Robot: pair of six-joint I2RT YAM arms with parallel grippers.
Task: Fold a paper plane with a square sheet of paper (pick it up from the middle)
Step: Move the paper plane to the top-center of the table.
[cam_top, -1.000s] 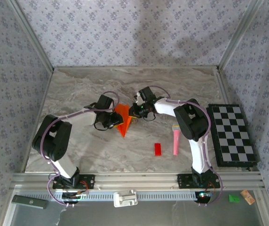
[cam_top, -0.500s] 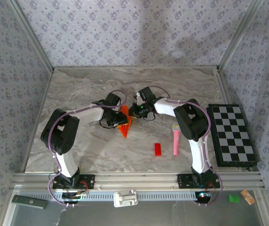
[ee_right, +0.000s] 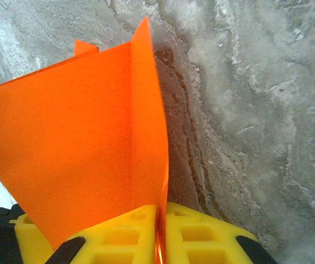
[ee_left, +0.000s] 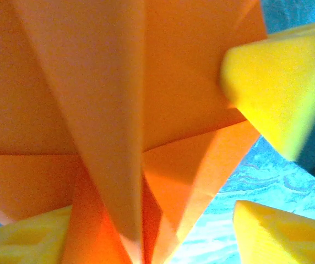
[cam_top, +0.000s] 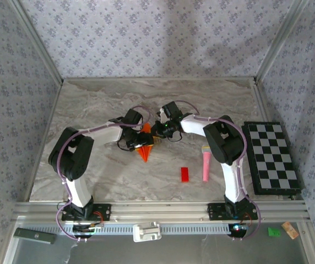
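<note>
- Top external view: we see a grey marbled table (cam_top: 91, 104) boxed in by floral-print walls (cam_top: 146, 38).
- Folded orange paper (cam_top: 143, 152) stands mid-table between both grippers.
- Right gripper (ee_right: 160, 220) pinches its edge, pads closed on it.
- Left gripper (ee_left: 152, 234) has moved in over the paper since a second ago, jaws now spread wider around the folds.

Bright orange paper plane (cam_top: 144, 151), folded to a narrow point, centre crease, flaps raised
</note>
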